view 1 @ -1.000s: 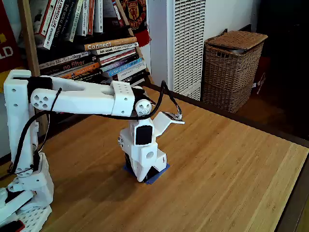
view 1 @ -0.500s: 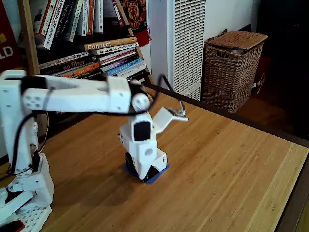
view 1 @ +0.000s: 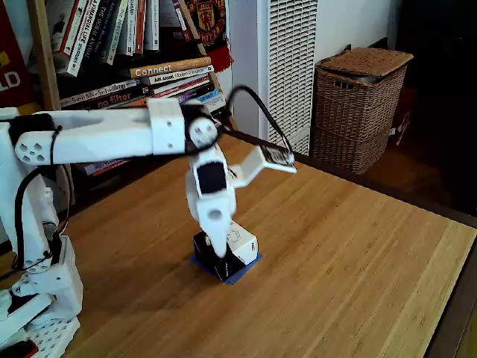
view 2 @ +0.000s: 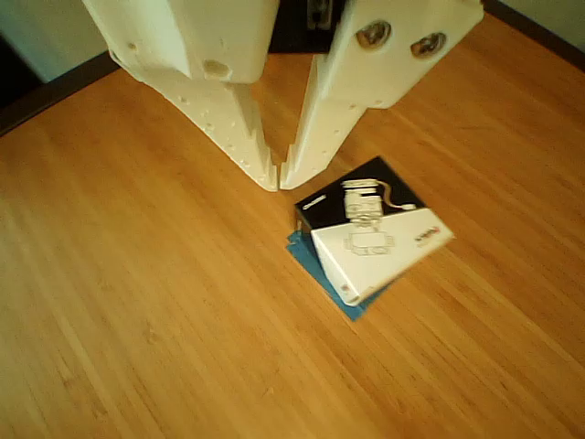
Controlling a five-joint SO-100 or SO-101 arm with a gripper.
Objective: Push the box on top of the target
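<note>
The box [view 1: 240,242], a small black-and-white cardboard cuboid, lies on the wooden table over the target [view 1: 244,271], with blue tape showing along its front edge. In the other view the box [view 2: 373,236] sits slightly skewed on the target [view 2: 305,252], and blue shows at its left and lower corners. My gripper [view 1: 219,252] points down just above the box's left end. Seen from the other view, the gripper [view 2: 279,180] is shut with nothing in it, and its tips hang clear of the box's upper left corner.
A bookshelf [view 1: 141,82] stands behind the arm, beside a white slatted unit [view 1: 287,67] and a wicker basket [view 1: 359,104]. The table edge [view 1: 462,298] runs along the right. The arm's base [view 1: 37,298] stands at the left.
The arm has lifted and the gripper has risen off the table beside the box to just above it. The box has stayed on the blue square.
</note>
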